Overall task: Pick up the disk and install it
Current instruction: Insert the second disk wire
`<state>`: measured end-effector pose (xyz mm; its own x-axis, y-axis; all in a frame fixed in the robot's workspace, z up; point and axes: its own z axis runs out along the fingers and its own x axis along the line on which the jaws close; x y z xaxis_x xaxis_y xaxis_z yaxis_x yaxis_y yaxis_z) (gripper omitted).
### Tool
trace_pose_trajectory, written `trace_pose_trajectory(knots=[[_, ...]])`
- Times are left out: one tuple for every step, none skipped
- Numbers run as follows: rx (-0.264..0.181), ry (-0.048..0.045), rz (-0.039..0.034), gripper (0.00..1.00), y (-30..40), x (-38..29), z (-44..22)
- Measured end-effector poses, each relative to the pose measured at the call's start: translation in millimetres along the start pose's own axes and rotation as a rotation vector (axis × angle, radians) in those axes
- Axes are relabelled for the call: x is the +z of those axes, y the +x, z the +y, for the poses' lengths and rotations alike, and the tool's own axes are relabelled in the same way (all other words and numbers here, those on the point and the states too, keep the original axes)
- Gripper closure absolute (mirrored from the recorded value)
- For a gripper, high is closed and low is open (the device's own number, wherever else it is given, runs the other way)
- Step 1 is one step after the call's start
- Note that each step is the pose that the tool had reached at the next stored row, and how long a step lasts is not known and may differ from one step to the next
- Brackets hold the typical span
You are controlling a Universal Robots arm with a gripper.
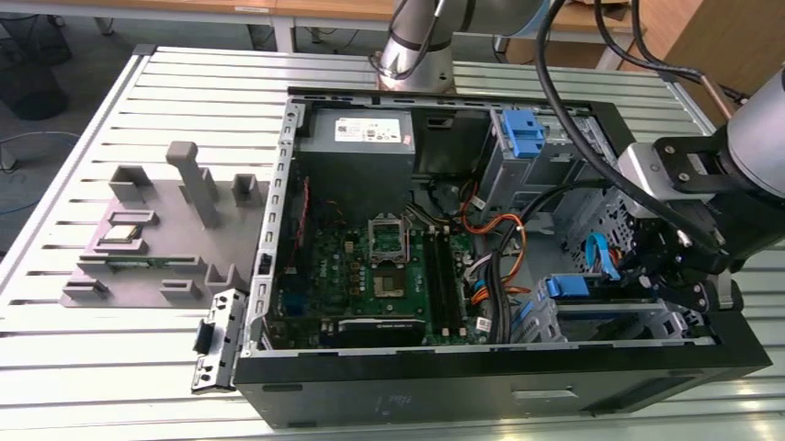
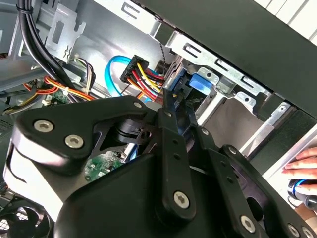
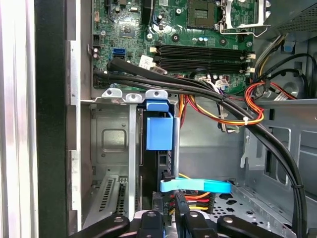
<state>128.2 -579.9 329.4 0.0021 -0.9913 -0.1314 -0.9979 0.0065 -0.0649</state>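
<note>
**A:** Where do we locate the disk (image 3: 159, 130)?

**B:** We see it edge-on in the first wrist view. Its blue plastic rail end stands upright in the metal drive cage (image 3: 114, 144), just below the bundle of black cables (image 3: 198, 87). In the exterior view the same blue end (image 1: 572, 287) sits in the cage at the corner of the open computer case (image 1: 491, 386), on the exterior view's right.

**A:** And the gripper?

**B:** The gripper (image 1: 678, 276) hangs inside the case just beside the disk, close to a flat blue cable (image 3: 195, 186). It is partly open; we cannot tell whether it touches the disk.

**A:** What surrounds them?

**B:** The green motherboard (image 1: 368, 266) lies in the middle of the case, with the grey power supply (image 1: 356, 133) at its far end. A grey fixture (image 1: 147, 248) rests on the slatted table (image 1: 184, 83), right beside the case. In the second wrist view a person's hand (image 2: 303, 161) rests outside the case wall.
</note>
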Motion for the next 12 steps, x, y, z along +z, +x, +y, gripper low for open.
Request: trace_pose_trajectory(knots=[[0.0, 0.0, 0.0, 0.76, 0.0, -0.1, 0.0], [0.0, 0.0001, -0.0002, 0.76, 0.0, -0.1, 0.0], [0.0, 0.0, -0.0001, 0.76, 0.0, -0.4, 0.0], [0.0, 0.0, 0.0003, 0.76, -0.1, -1.1, 0.0], [0.0, 0.0, 0.0001, 0.76, -0.2, -1.7, -0.1], [0.0, 0.0, 0.0001, 0.76, -0.4, -2.5, -0.1], [0.0, 0.0, 0.0002, 0.76, -0.5, -3.5, -0.2], [0.0, 0.0, 0.0, 0.76, -0.7, -4.5, -0.3], [0.0, 0.0001, -0.0001, 0.76, -0.9, -5.3, -0.3], [0.0, 0.0001, 0.0, 0.76, -1.1, -6.0, -0.4], [0.0, 0.0001, -0.0002, 0.76, -1.5, -6.4, -0.4], [0.0, 0.0, -0.0002, 0.76, -1.9, -6.5, -0.4]])
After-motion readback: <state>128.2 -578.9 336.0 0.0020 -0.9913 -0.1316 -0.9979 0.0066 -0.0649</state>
